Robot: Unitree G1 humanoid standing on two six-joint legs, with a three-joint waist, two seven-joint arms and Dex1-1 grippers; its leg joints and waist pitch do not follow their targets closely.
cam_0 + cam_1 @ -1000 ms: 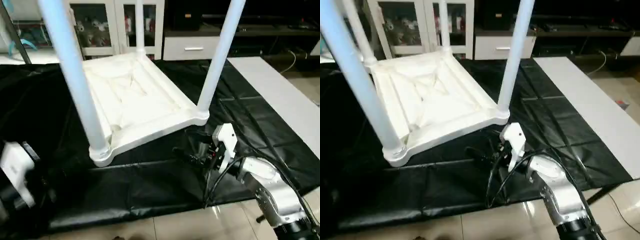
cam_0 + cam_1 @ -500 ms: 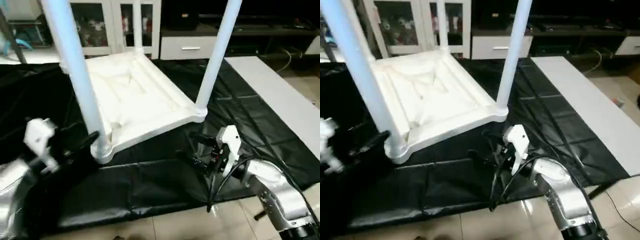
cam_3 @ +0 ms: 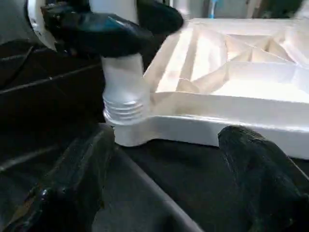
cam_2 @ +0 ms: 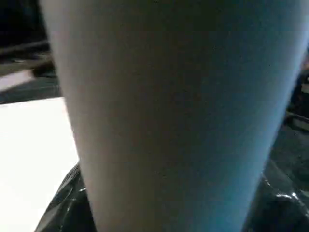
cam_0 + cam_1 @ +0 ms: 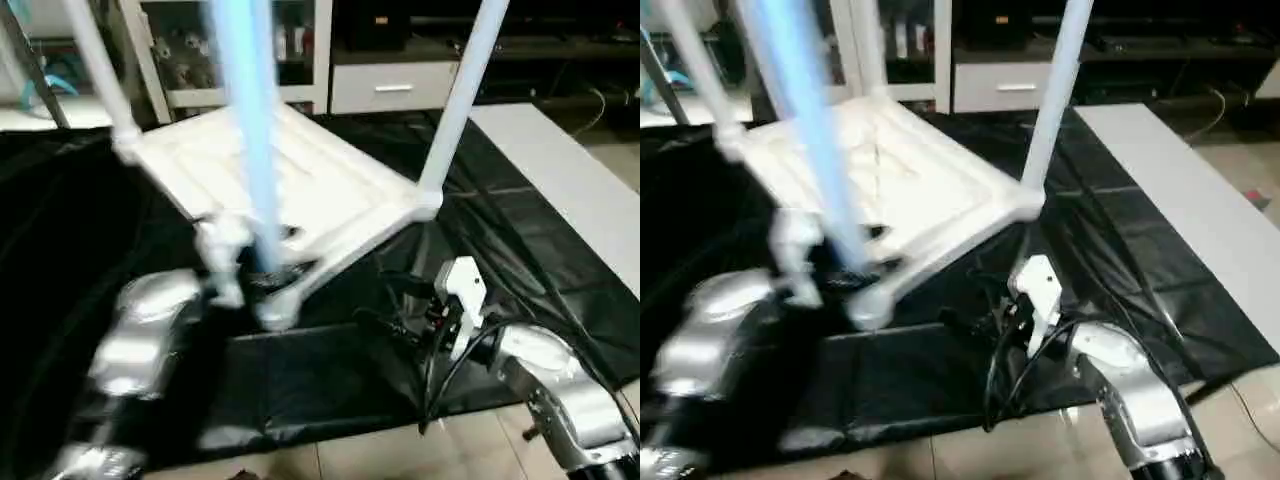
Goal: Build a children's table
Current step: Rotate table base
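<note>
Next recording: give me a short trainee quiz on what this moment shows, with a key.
1. True or false: the table top lies with its ribbed underside up on the black-draped work table.
2. Where is the left gripper?
A. at the near leg, just above its corner socket
B. at the far right leg, halfway up
C. flat on the black cloth, away from the table top
3. Short answer: is the right gripper open or shut, and is anything in it?

Key: 1 true; 2 A; 3 open, with nothing between its fingers, which stand apart just in front of the near edge of the table top.
</note>
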